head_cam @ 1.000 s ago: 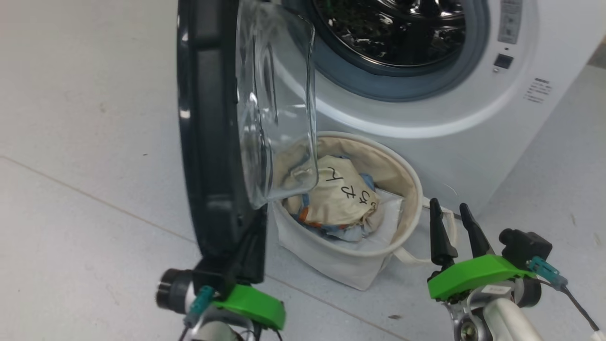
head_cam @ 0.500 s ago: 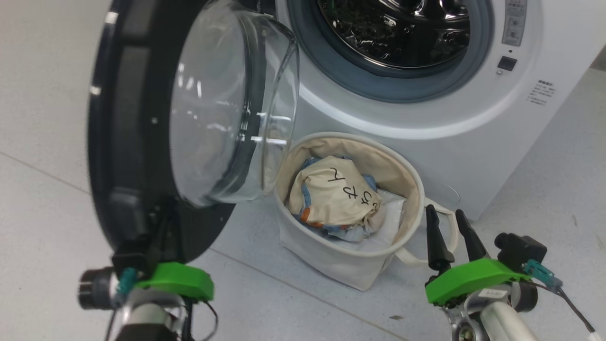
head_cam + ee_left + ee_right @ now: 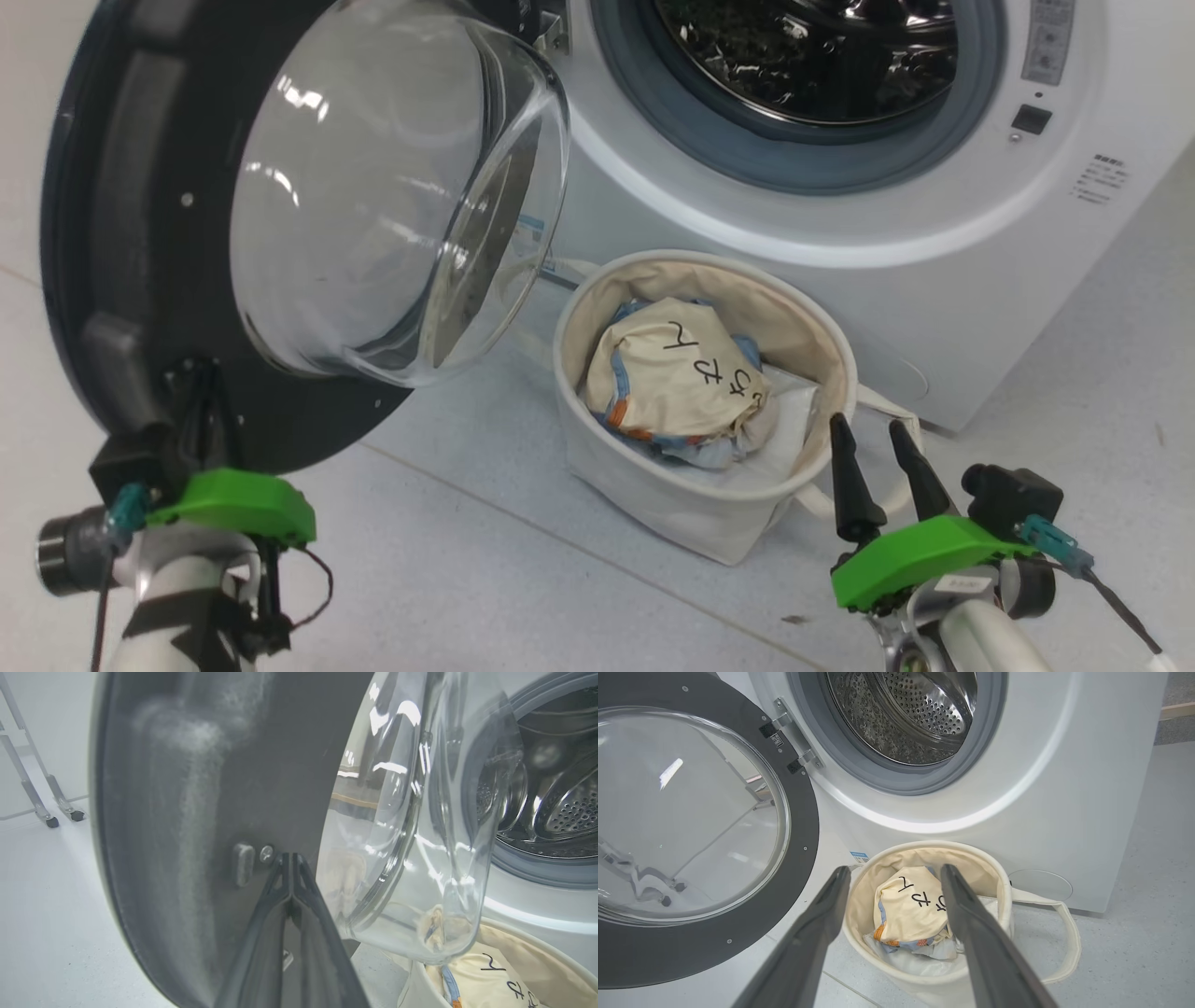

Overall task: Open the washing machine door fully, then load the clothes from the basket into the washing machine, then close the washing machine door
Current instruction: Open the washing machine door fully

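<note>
Head view: washing machine door [image 3: 103,215] swung further open than a second ago; I see left gripper [image 3: 198,392] at its lower rim | Left wrist view: fingers [image 3: 266,914] clenched together, tips on the black rim | Right wrist view: right gripper [image 3: 895,870] spread, empty, near basket [image 3: 920,845] holding clothes [image 3: 901,905].

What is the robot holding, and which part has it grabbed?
Nothing is held. The left gripper is shut, its tips just pressing the washing machine door on its black rim. The right gripper is open and empty.
</note>
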